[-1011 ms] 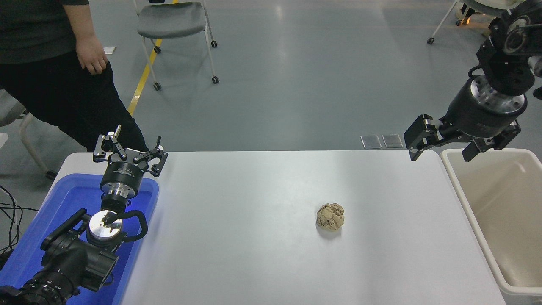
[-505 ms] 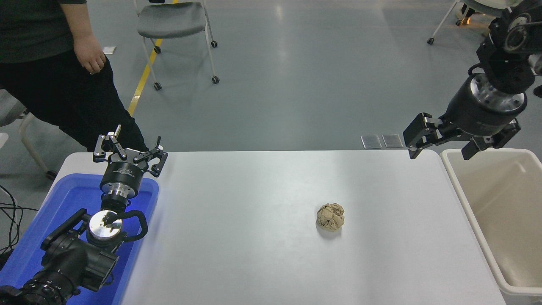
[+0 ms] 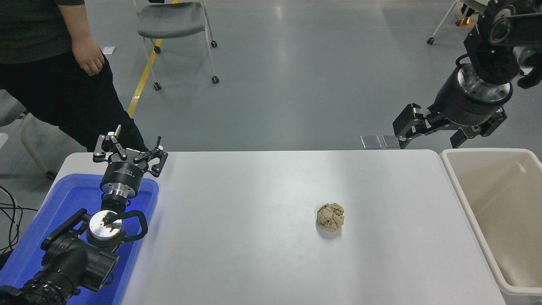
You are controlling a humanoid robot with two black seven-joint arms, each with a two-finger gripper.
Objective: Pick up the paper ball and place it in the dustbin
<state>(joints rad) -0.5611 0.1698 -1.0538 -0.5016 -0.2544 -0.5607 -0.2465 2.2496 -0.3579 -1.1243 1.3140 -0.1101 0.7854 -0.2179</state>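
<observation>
Paper ball (image 3: 330,216) lies alone between blue tray (image 3: 25,245) and dustbin (image 3: 465,199).

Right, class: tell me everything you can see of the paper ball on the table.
The paper ball is a tan-brown wad of crumpled paper, roughly round, with deep creases and folds. It lies alone on the white table, right of centre, casting a small shadow. Nothing else touches it; neither claw is near it.

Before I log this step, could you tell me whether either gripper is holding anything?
Nothing is held: the paper ball lies alone on the table; right gripper and left gripper are open.
</observation>
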